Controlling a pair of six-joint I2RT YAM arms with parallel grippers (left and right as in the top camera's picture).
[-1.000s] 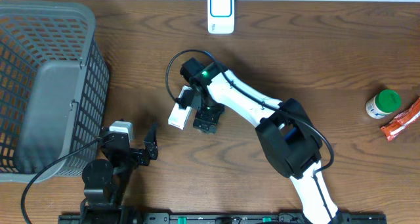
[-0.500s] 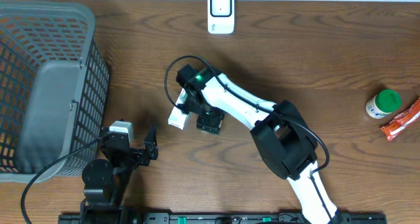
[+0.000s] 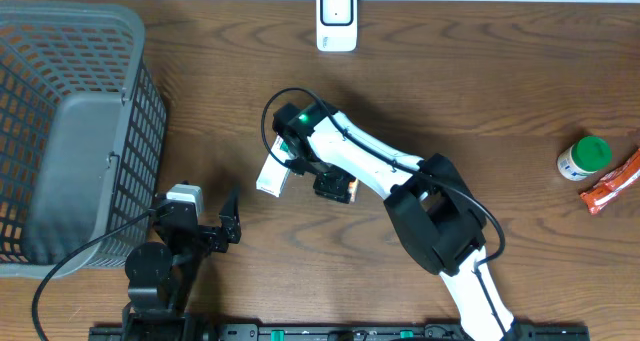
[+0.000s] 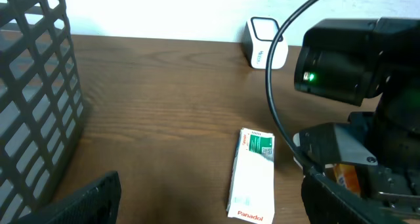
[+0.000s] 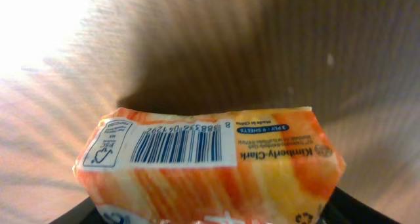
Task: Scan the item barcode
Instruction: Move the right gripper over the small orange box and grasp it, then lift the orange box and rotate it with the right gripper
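Tissue pack [image 5: 210, 161], orange and white with a printed barcode [image 5: 176, 147] on a white label, sits right in the right end effector [image 3: 333, 187] and fills most of the right wrist view. It looks clamped between the two fingers and lifted off the worktop [image 3: 480, 91], with its shadow on the wood behind it, though the fingers themselves are only dark edges at the bottom of that view, so the grip is likely rather than certain. The barcode side faces the wrist camera. Just beside this end effector, on the side toward the basket [image 3: 70, 131], a white Panadol box [image 3: 272, 173] lies flat on the worktop. The white scanner [image 3: 336, 18] stands well apart from the end effector, beyond it at the far edge of the worktop. The left end effector [image 4: 210, 184] is held raised with its jaws spread wide and nothing between them; the Panadol box lies ahead of it and slightly to one side, and the basket wall rises close on its other side.
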